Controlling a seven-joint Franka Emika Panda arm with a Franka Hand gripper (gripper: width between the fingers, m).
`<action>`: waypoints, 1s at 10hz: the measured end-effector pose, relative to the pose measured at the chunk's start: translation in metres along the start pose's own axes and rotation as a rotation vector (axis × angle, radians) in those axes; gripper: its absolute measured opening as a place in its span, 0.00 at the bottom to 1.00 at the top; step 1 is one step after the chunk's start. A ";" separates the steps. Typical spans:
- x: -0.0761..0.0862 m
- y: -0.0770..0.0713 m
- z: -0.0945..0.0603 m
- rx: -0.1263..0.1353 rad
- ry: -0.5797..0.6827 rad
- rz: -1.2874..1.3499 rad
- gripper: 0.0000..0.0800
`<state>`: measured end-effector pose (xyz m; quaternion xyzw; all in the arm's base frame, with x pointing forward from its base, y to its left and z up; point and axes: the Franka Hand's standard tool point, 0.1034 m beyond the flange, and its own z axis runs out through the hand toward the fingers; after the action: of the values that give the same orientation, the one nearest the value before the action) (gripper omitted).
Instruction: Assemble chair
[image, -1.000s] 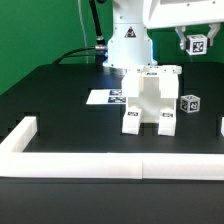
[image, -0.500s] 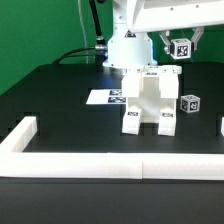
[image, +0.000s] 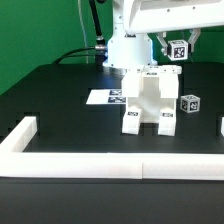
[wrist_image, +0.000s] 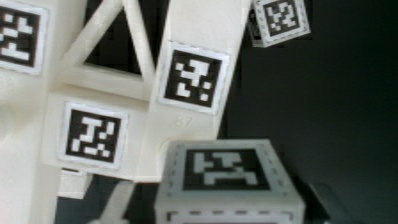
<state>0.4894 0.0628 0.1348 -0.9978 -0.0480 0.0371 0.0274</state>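
Note:
The part-built white chair (image: 148, 98) stands mid-table, a blocky body with square tags on its faces. Above it and toward the exterior view's right hangs my gripper (image: 178, 50), shut on a small white tagged part (image: 178, 48). That held part (wrist_image: 222, 175) fills the near edge of the wrist view, with its tag facing the camera. Beyond it the chair's cross-braced frame (wrist_image: 125, 95) shows several tags. A loose tagged part (image: 189, 102) lies on the table at the chair's side toward the exterior view's right; the same kind of small tagged piece (wrist_image: 279, 20) shows in the wrist view.
The marker board (image: 103, 97) lies flat behind the chair toward the exterior view's left. A long white border wall (image: 110, 165) runs along the table's front, with a short return (image: 22, 134) at its left end. The robot's white base (image: 125, 48) stands behind the chair.
My gripper has carried the small tagged part toward the exterior view's left and slightly lower, closer to above the chair. The chair and the loose part have not moved.

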 end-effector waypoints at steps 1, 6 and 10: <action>0.000 0.000 0.000 0.000 0.000 -0.001 0.34; 0.005 0.014 0.007 -0.008 -0.002 -0.040 0.34; 0.004 0.014 0.014 -0.013 -0.006 -0.041 0.34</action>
<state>0.4937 0.0499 0.1202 -0.9966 -0.0690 0.0393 0.0215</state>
